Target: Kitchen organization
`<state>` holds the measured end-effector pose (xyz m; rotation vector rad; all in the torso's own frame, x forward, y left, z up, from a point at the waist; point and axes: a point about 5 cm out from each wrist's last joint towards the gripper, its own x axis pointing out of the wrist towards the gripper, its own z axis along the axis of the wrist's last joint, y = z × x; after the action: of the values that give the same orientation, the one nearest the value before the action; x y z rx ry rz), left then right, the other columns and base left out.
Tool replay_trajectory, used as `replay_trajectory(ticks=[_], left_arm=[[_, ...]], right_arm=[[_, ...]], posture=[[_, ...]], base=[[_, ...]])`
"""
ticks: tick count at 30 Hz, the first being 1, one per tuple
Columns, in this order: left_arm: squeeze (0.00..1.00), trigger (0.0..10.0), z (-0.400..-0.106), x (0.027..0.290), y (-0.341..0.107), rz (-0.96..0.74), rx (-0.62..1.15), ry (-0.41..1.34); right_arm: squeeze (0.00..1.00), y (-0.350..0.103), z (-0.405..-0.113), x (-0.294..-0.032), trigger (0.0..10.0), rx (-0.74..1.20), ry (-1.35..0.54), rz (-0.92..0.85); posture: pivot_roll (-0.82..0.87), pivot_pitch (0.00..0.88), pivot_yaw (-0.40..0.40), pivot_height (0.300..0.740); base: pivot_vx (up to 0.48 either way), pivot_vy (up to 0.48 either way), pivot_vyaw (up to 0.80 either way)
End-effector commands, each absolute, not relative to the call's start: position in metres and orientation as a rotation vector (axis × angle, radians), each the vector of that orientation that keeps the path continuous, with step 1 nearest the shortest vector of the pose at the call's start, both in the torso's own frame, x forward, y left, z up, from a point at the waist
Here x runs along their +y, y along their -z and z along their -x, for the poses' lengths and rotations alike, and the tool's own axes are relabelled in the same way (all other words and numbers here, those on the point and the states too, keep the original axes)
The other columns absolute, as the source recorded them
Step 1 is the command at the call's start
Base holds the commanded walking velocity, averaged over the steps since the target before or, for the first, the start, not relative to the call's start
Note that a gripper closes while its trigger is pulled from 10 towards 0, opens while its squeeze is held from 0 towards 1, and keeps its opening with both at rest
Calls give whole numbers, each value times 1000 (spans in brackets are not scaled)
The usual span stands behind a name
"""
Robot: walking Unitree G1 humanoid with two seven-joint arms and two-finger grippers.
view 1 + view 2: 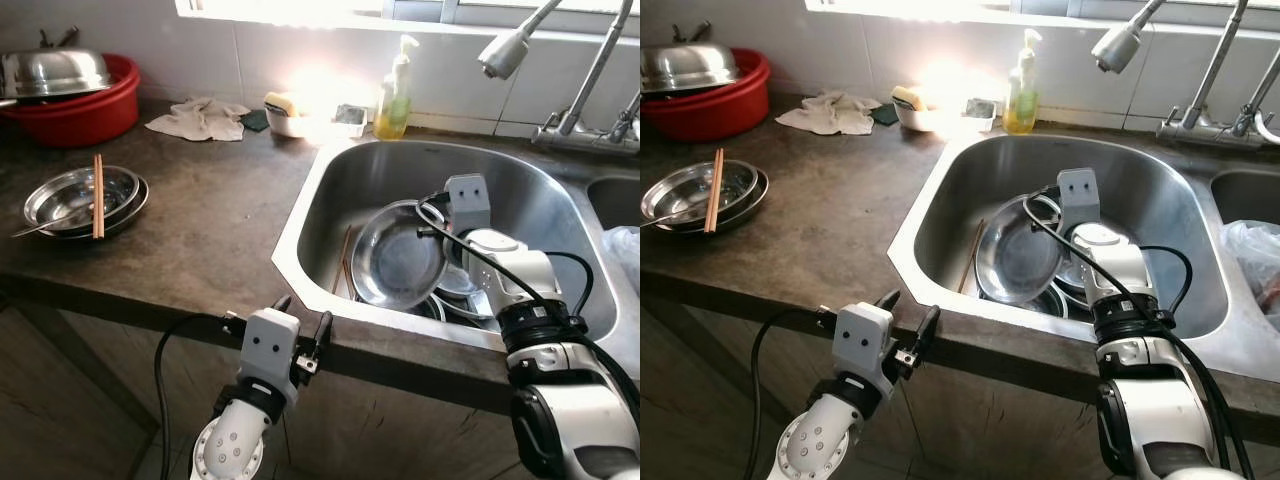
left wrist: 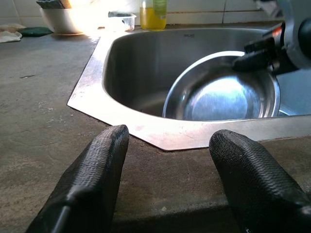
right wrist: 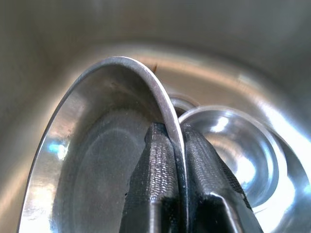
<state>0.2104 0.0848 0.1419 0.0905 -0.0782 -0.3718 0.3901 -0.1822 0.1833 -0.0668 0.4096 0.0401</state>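
Note:
A steel bowl stands tilted on its edge inside the steel sink, leaning over several other steel dishes. My right gripper reaches down into the sink and is shut on this bowl's upper rim. In the right wrist view both fingers pinch the thin rim of the bowl, one inside and one outside. My left gripper is open at the counter's front edge, just before the sink's near corner. Nothing lies between its fingers, and it faces the bowl.
On the dark counter to the left, stacked steel bowls carry wooden chopsticks and a spoon. A red basin with a steel lid, a cloth, a sponge dish and a soap bottle line the back. The faucet overhangs the sink.

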Motion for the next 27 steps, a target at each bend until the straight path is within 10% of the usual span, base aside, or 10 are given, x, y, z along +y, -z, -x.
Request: replay_trajectory(ticks=[1, 13, 14, 15, 27], left_arm=[[0, 10000, -206, 82, -130, -97, -3, 388], [0, 10000, -204, 82, -130, -98, 8, 390], [0, 10000, -204, 82, -130, -99, 9, 390], [0, 10000, -205, 82, -129, -100, 10, 390], [0, 10000, -207, 82, -127, -106, 14, 394]], right_arm=[[0, -193, -394, -181, 10000, 389, -55, 70], [98, -176, -395, -175, 10000, 489, -116, 63], [749, -174, -394, -174, 10000, 499, -127, 70], [1000, -173, -393, -173, 10000, 503, -132, 65], [1000, -173, -392, -173, 10000, 468, -117, 47]], posture=[[149, 154, -65, 740], [157, 144, -73, 740], [159, 143, -73, 740], [158, 139, -72, 740], [160, 113, -65, 740]], base=[[0, 0, 0], [0, 0, 0], [0, 0, 0], [0, 0, 0], [0, 0, 0]])
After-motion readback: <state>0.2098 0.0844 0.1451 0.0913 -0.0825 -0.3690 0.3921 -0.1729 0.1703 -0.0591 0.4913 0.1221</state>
